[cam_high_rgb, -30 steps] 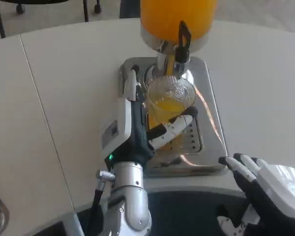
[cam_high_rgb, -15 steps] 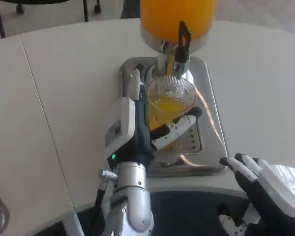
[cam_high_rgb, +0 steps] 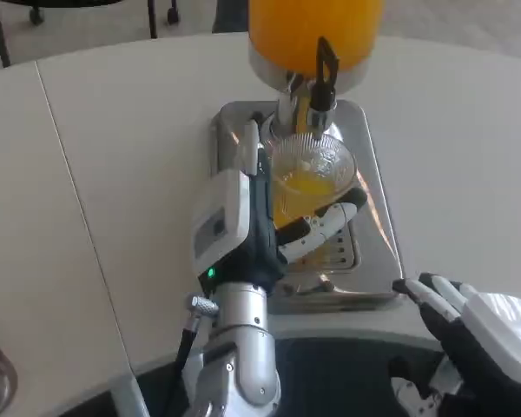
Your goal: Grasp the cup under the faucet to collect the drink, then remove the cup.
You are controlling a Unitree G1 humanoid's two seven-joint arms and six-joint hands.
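Cup: a clear ribbed plastic cup (cam_high_rgb: 308, 178) holds orange juice in its lower part and sits above the drip tray, directly under the faucet
Faucet: a black-handled tap (cam_high_rgb: 323, 80) sticks out from the base of the dispenser, just above the cup's rim
Dispenser: a big container of orange drink (cam_high_rgb: 313, 33) on a silver collar stands at the far end of the tray
Drip tray: a shiny metal tray (cam_high_rgb: 373, 187) with a slotted grate lies on the white table (cam_high_rgb: 113, 156), its near edge close to the table's front edge
Left hand: the left hand (cam_high_rgb: 252, 221) grips the cup from the left side, its white back facing left and up, one white and black finger wrapped around the front of the cup below the juice line
Left forearm: silver, rising from the bottom of the picture towards the tray, with a small green light at the wrist
Right hand: the right hand (cam_high_rgb: 469, 330) rests low at the bottom right, near the table's front edge and clear of the tray, holding nothing; fingers point left and lie slightly apart
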